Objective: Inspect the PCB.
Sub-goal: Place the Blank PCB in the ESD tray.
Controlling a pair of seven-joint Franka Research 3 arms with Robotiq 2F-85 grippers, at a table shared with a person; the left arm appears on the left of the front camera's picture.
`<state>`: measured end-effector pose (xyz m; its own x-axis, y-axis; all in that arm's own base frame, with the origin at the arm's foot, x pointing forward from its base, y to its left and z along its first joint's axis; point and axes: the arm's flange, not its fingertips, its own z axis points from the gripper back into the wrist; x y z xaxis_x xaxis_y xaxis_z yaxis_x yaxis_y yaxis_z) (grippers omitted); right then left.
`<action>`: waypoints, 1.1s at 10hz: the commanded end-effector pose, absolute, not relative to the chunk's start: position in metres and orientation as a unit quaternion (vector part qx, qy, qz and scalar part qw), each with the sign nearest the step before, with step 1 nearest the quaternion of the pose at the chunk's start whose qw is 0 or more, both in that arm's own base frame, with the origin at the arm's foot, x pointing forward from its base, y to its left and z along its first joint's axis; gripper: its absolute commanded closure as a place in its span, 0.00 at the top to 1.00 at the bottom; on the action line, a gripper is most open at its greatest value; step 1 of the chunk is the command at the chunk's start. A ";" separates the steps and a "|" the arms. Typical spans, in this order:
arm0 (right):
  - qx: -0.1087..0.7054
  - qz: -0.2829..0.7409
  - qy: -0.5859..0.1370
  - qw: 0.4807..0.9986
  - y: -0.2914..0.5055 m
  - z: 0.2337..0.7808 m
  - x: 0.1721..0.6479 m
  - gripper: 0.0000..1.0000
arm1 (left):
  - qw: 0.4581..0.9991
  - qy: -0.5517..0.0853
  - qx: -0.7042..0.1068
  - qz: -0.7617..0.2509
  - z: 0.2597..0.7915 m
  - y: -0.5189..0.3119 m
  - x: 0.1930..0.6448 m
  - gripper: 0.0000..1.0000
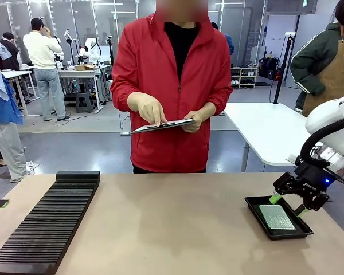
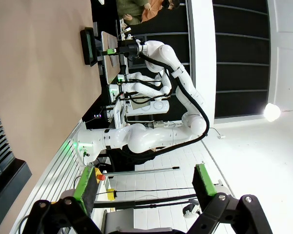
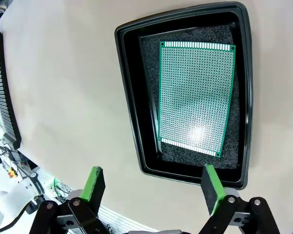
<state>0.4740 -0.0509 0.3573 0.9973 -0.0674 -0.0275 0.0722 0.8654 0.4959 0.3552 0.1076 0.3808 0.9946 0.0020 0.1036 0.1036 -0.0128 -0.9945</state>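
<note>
PCB [image 3: 196, 97] flat in black tray [image 3: 132, 92].
Right gripper [image 3: 154, 187] above tray's near rim, fingers spread, empty; left gripper [image 2: 144, 185] likewise open.

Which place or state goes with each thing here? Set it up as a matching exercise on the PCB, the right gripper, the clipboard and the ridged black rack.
Things:
1. PCB
2. Right gripper
3. Clipboard
4. Rack

Places or states:
a. held in the person's hands at the far side of the table
b. lying flat in the black tray
c. on the table's left part
d. open, above the tray's near edge, holding nothing

Pairs: 1-b, 2-d, 3-a, 4-c
</note>
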 end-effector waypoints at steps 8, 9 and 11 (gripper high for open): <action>0.345 -0.036 0.031 0.937 -0.077 0.414 0.452 1.00 | 0.703 -0.038 -0.709 -0.035 0.382 0.108 0.355 1.00; 0.391 -0.037 0.044 0.919 -0.090 0.428 0.439 1.00 | 0.703 -0.038 -0.709 -0.035 0.382 0.108 0.355 1.00; 0.462 -0.054 0.062 0.883 -0.117 0.444 0.413 1.00 | 0.703 -0.038 -0.709 -0.035 0.382 0.108 0.355 1.00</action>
<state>0.4172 -0.1043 0.4436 0.9895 -0.0350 -0.1404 0.1301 0.6394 0.7578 0.3552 0.1076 0.3807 0.9946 0.0020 0.1033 0.1033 -0.0130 -0.9946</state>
